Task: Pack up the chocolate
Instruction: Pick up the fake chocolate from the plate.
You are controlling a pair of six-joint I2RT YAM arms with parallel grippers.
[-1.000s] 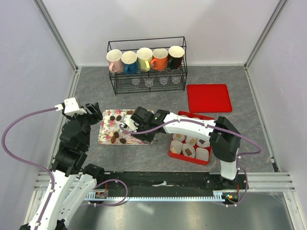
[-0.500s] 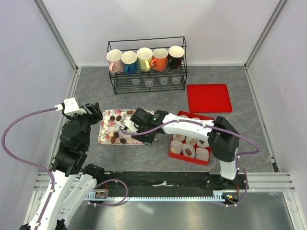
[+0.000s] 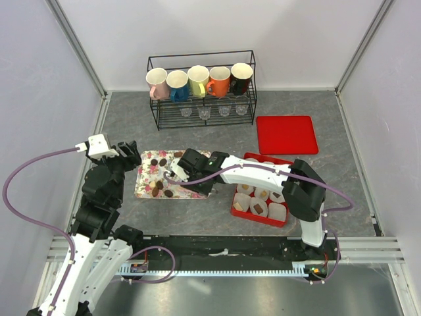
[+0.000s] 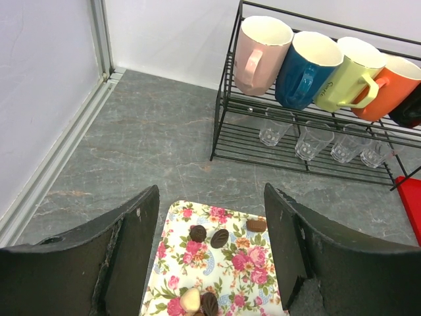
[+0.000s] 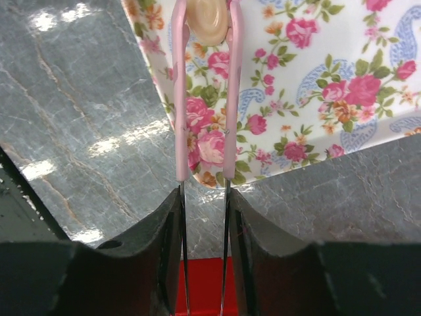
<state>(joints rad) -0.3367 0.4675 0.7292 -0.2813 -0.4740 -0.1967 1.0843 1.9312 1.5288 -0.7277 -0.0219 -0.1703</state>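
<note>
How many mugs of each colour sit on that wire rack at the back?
Pink mug: 1
Blue mug: 1
Yellow mug: 1
Orange mug: 1
Black mug: 1
Total: 5

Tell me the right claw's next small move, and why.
Probably lower a little, then close the tongs: the right claw grips the pink tongs, whose open tips are either side of a cream chocolate on the floral tray, and the red box with paper cups awaits it.
</note>
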